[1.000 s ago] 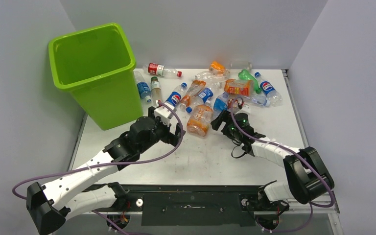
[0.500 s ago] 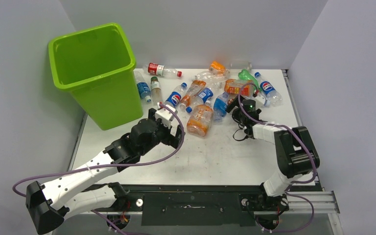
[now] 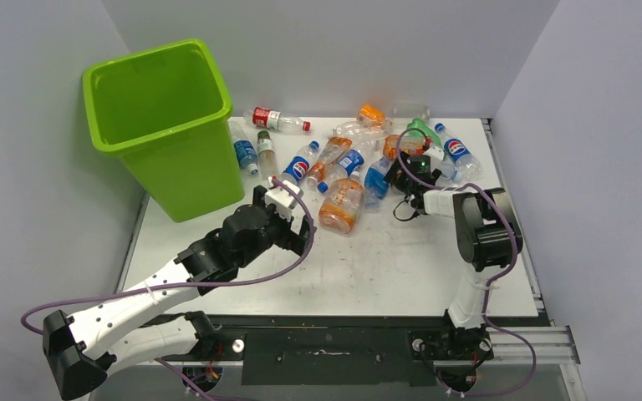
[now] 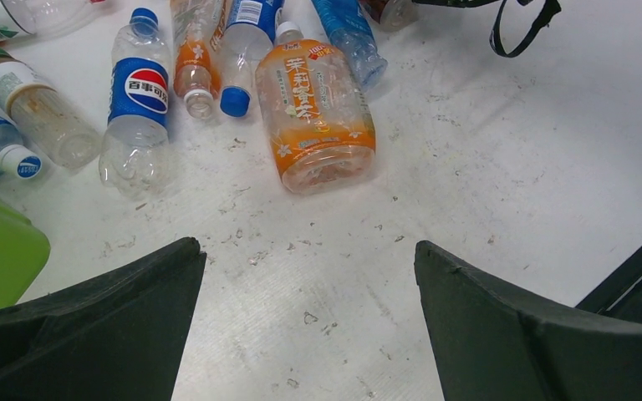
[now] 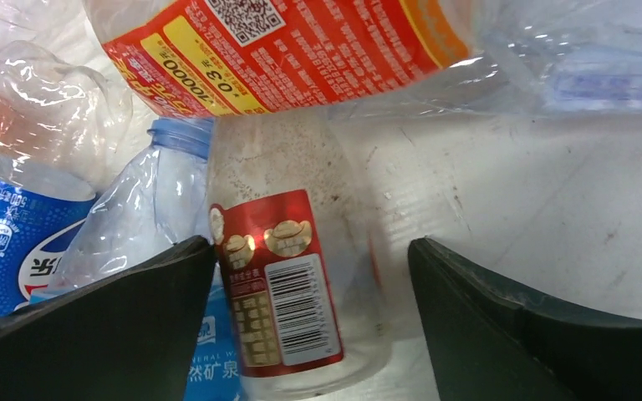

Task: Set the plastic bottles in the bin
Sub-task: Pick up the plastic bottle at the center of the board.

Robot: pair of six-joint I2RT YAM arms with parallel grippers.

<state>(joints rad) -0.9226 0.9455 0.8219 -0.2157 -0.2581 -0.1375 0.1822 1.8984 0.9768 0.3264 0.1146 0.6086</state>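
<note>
1. The plastic bottles (image 3: pixel 340 203) lie scattered over the far part of the table (image 3: pixel 368 259), right of the bin (image 3: pixel 188 175) standing at its far left.
2. One clear red-labelled bottle (image 5: pixel 288 292) lies between the widely spread fingers of the right gripper (image 5: pixel 311 251), which are not clamped on it.
3. The left gripper (image 4: pixel 309 259), equally wide and empty, hovers near the bin, an orange-labelled bottle (image 4: pixel 318 117) lying just ahead of it.

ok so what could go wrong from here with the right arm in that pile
The right gripper stands open over the red-label bottle, but a blue-label bottle lies tight beside it: closing may pinch both or squirt one away. The bin sits far left, past the left gripper, so the carry might cross that arm.
</note>
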